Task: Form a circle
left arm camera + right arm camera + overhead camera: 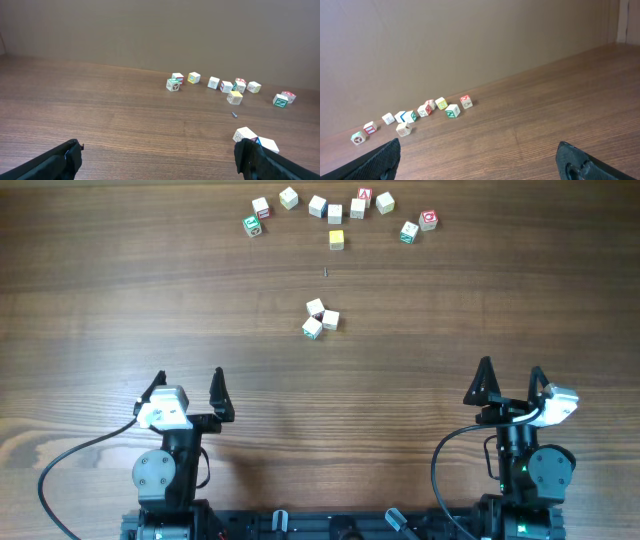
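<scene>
No full circle shows; a tight group of three pale wooden letter cubes (320, 318) lies at the table's middle. In the left wrist view this group (246, 134) sits low on the right, partly hidden behind my right-hand finger (247, 155). My left gripper (189, 377) (157, 150) stands open and empty near the front edge, well short and left of the group. My right gripper (511, 370) (479, 149) is open and empty too, near the front right. The group is outside the right wrist view.
A long loose arc of similar cubes (336, 208) (227, 86) (425, 110) runs along the far side. A single yellow cube (336, 239) (234, 97) lies just in front of it. A tiny dark speck (325, 273) rests between the arc and the group.
</scene>
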